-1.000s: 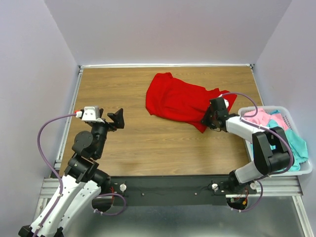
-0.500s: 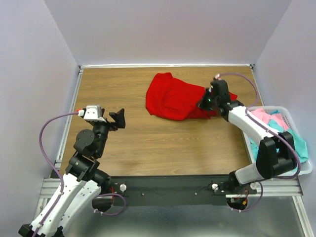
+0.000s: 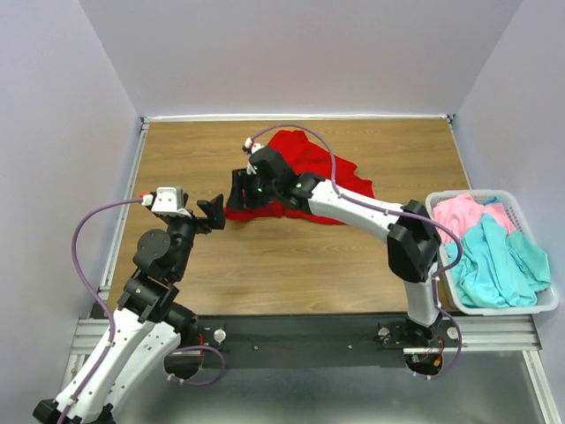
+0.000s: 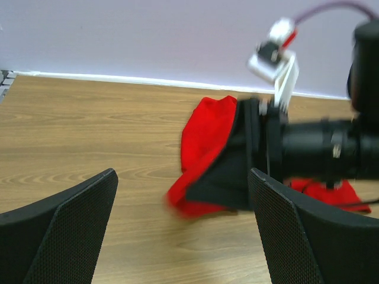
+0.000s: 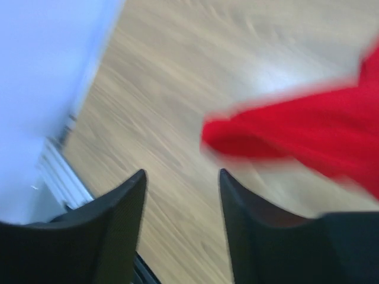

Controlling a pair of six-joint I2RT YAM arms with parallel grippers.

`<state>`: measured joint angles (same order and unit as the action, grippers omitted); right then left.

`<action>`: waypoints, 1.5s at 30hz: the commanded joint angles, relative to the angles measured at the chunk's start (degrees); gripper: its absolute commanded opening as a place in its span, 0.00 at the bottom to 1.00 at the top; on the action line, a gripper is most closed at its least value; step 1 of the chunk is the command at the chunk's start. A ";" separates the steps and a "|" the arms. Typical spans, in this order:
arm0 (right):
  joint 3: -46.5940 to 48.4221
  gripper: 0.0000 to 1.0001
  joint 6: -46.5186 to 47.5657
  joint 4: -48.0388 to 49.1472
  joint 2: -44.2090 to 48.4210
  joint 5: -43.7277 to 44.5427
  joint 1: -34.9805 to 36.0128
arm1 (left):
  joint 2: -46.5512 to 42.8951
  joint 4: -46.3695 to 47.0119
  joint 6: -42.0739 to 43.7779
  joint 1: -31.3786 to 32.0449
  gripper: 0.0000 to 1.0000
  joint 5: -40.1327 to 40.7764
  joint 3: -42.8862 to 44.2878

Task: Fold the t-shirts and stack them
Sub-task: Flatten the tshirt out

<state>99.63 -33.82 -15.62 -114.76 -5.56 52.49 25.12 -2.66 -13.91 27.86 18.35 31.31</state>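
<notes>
The red t-shirt (image 3: 349, 181) lies crumpled at the centre-back of the desk (image 3: 291, 265). One second ago its right corner reached towards the basket (image 3: 499, 310). That corner now lies well apart from the basket, and the shirt's near-left edge extends further left than before.

The right gripper (image 3: 237, 190) has moved from the shirt's right end to its left edge, with the right arm (image 3: 362, 210) stretched across the cloth. In the right wrist view its jaws stand apart (image 5: 182, 173) with bare wood between them and the red cloth (image 5: 308, 130) just beyond. No cloth shows in their grip.

The left gripper (image 3: 212, 212) has not moved. Its jaws are fully spread (image 4: 182, 173) and empty, near the shirt's left edge (image 4: 207, 130).

A pink t-shirt (image 3: 463, 214) and a teal t-shirt (image 3: 503, 265) fill the white basket at the right edge of the desk.

The right arm and its purple cable (image 3: 309, 140) cover the middle of the red shirt, so collar and sleeves cannot be made out. The right wrist view is blurred by motion, as is the right arm in the left wrist view.
</notes>
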 commanded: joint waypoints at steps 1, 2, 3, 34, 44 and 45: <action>-6.27 0.64 1.74 -3.98 6.37 6.77 -1.86 | -0.78 0.81 0.82 -0.26 0.99 -1.03 1.47; -11.25 0.64 2.00 -3.98 8.04 8.10 -2.82 | -0.78 1.16 0.82 -0.17 0.99 -1.12 1.47; -13.65 0.64 2.18 -4.07 9.63 8.98 -3.70 | -0.78 1.25 0.82 -0.26 0.99 -1.21 1.39; -37.67 0.64 16.07 -4.33 14.48 17.25 -30.87 | 62.49 1.25 -17.90 -9.57 0.76 -14.48 18.08; -40.39 0.64 14.41 -6.44 11.66 10.33 -30.17 | 75.93 -2.00 -14.22 -13.26 0.45 -16.42 26.07; -41.01 0.64 14.23 -8.36 11.84 9.26 -29.47 | 76.73 -3.05 -13.60 -13.44 0.44 -15.81 26.95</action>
<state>60.64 -18.55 -19.46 -101.69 9.08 21.80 98.52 -3.05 -29.98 15.79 2.92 54.96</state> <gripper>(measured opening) 0.642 0.461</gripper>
